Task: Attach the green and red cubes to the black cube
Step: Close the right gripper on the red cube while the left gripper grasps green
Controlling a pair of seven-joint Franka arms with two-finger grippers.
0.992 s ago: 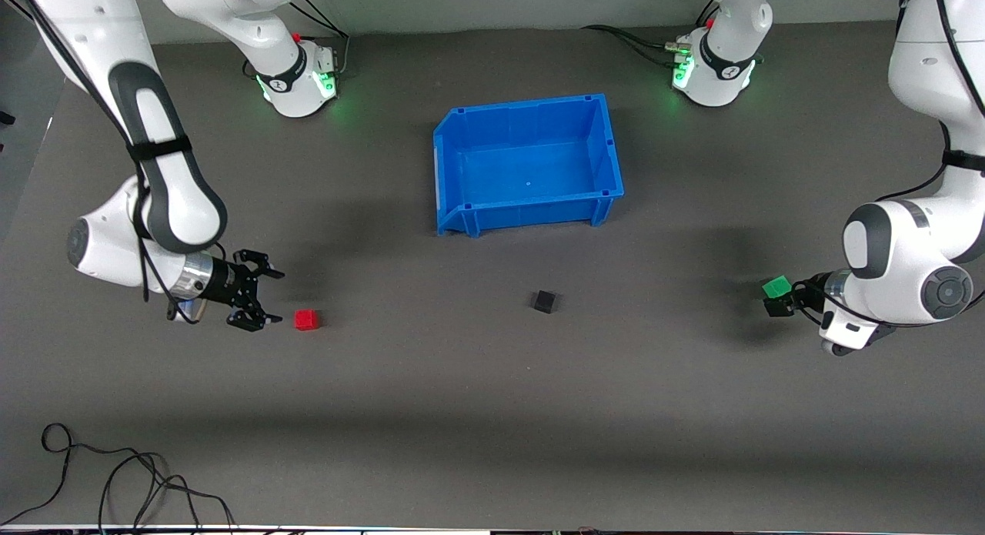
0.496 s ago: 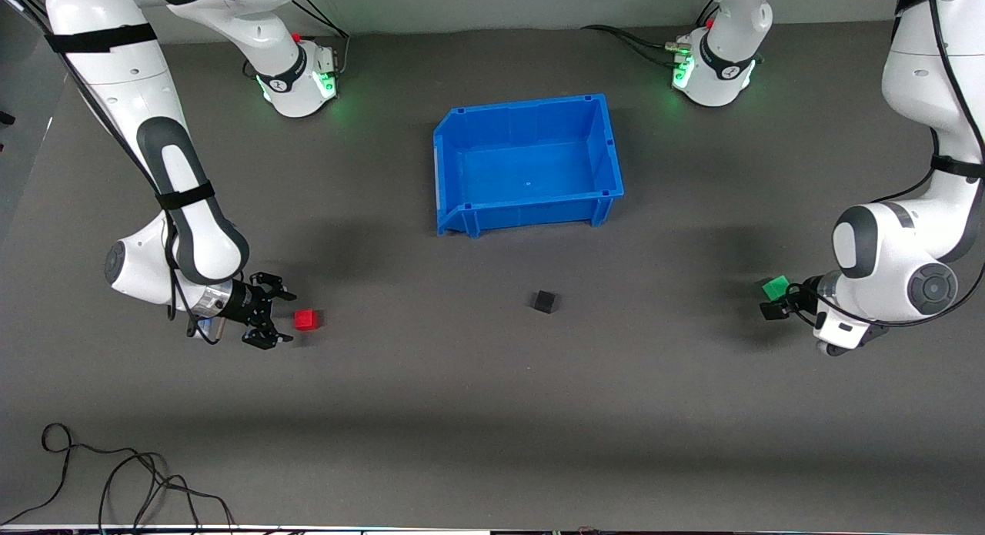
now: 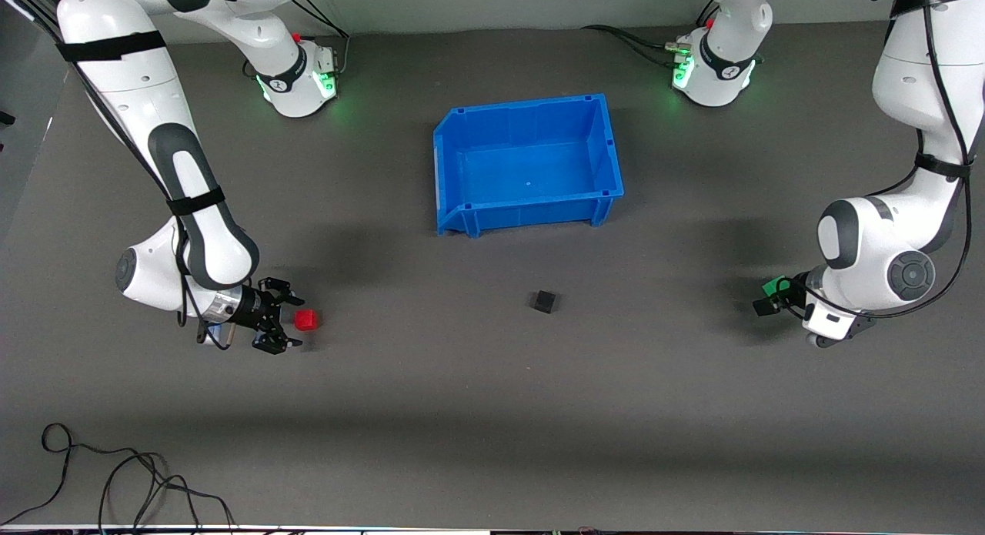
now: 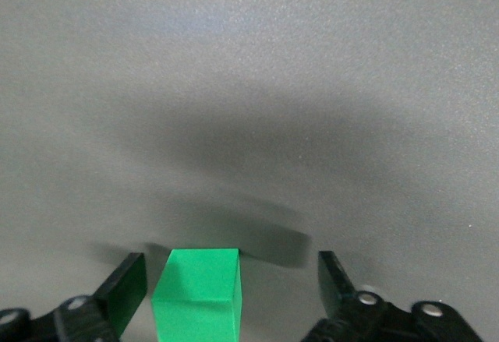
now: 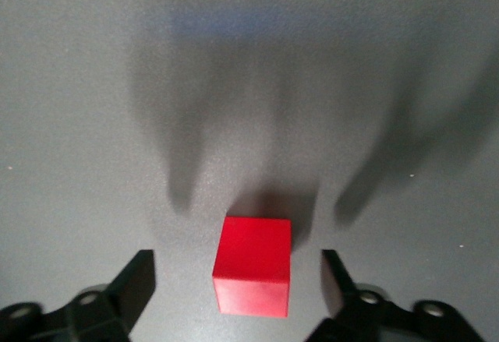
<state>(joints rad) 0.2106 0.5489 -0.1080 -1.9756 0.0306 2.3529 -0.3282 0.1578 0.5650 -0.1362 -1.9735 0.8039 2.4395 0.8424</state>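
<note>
The red cube (image 3: 306,319) lies on the table toward the right arm's end. My right gripper (image 3: 285,319) is low and open beside it; in the right wrist view the cube (image 5: 253,275) sits between the open fingertips (image 5: 137,280), untouched. The green cube (image 3: 772,285) lies toward the left arm's end, partly hidden by my left gripper (image 3: 769,296). In the left wrist view the green cube (image 4: 198,295) stands between the open fingers (image 4: 125,289), close to one. The black cube (image 3: 545,301) sits alone mid-table, nearer to the front camera than the bin.
A blue bin (image 3: 462,138) stands empty mid-table, toward the arms' bases. Black cables (image 3: 115,473) lie near the table's front edge at the right arm's end.
The right gripper has moved down and in toward the red cube until its fingers flank it. The left gripper has closed in on the green cube and covers more of it.
</note>
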